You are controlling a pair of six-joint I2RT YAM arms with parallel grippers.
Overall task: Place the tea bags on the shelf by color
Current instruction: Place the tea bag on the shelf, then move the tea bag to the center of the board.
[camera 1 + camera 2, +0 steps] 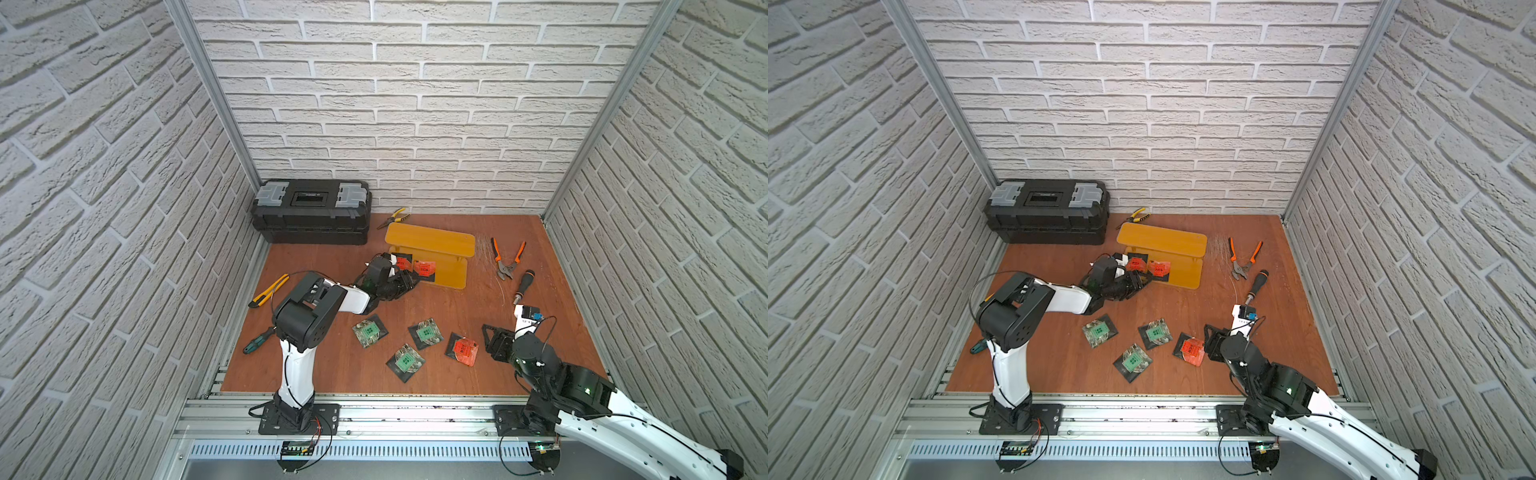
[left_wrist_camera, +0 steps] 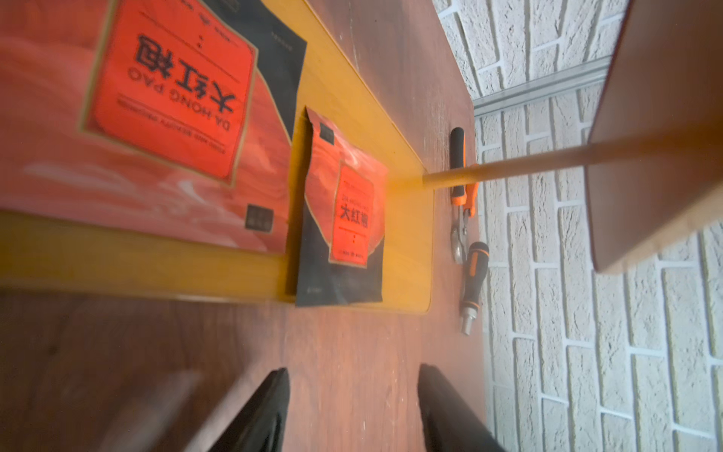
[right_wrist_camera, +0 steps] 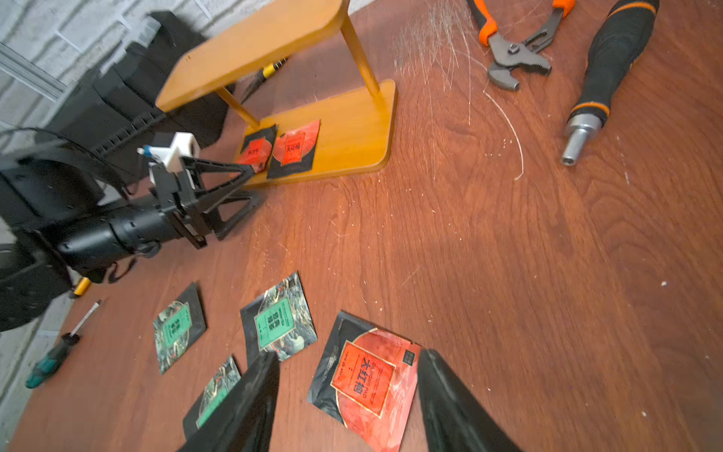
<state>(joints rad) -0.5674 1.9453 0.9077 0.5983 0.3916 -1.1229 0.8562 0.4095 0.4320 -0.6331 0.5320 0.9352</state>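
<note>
In both top views our left gripper (image 1: 409, 280) reaches low to the shelf (image 1: 430, 241); green bags (image 1: 424, 333) lie well before it. Left wrist view: fingers (image 2: 266, 415) apart, empty, two red bags (image 2: 344, 211) on the shelf's lower plate. Right wrist view: right gripper (image 3: 350, 354) gapes empty over the third red bag (image 3: 364, 379); we should drop squarely, pinch one edge.

Shelf (image 1: 430, 243) yellow-orange — tea bags (image 1: 464, 350) 3 red, 3 green.
</note>
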